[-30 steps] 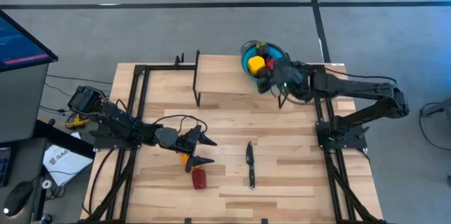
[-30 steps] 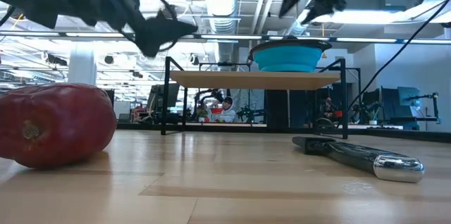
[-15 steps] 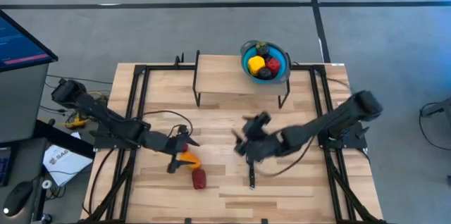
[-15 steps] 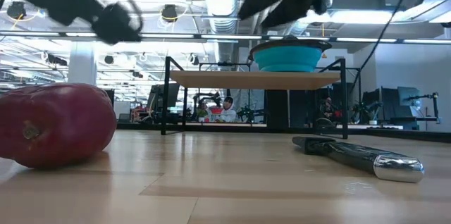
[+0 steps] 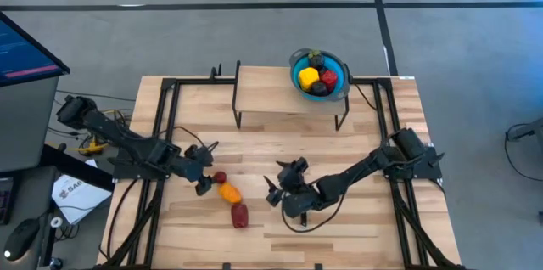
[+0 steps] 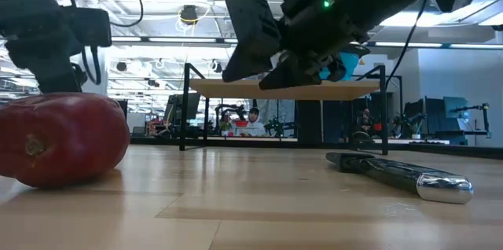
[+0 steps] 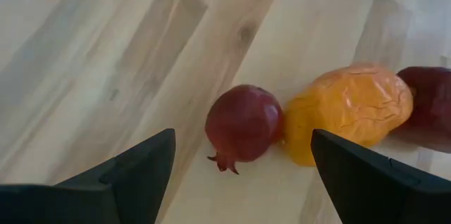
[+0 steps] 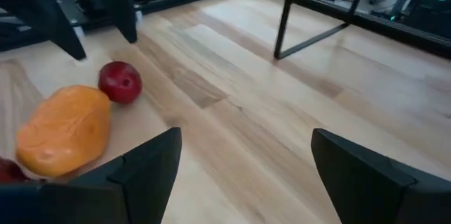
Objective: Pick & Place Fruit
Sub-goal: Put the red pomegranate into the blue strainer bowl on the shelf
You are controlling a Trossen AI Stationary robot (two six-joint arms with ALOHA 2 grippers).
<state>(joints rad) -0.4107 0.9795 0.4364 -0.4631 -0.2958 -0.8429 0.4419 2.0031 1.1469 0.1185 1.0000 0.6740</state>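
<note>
Three fruit pieces lie on the table in a row: a small red pomegranate (image 5: 220, 177) (image 7: 243, 125) (image 8: 120, 82), an orange piece (image 5: 229, 192) (image 7: 349, 111) (image 8: 67, 129) and a dark red piece (image 5: 240, 215) (image 6: 63, 138). More fruit (image 5: 319, 78) fills the blue bowl (image 5: 342, 90) on the raised shelf. My left gripper (image 5: 206, 168) (image 7: 239, 182) is open just left of the pomegranate, touching nothing. My right gripper (image 5: 273, 183) (image 8: 243, 175) is open, low over the table, right of the fruit and facing it.
The black-handled knife (image 6: 401, 175) lies on the table under my right arm; the arm hides it in the high view. A wooden shelf (image 5: 271, 92) on black legs stands at the far side. Black frame rails (image 5: 161, 134) run along the table's left and right sides.
My right arm has swung from over the bowl on the shelf toward the near-left and down, ending low over the knife. My left gripper has drawn back toward the table's left edge from over the orange piece, and the small red pomegranate now shows beside that piece.
</note>
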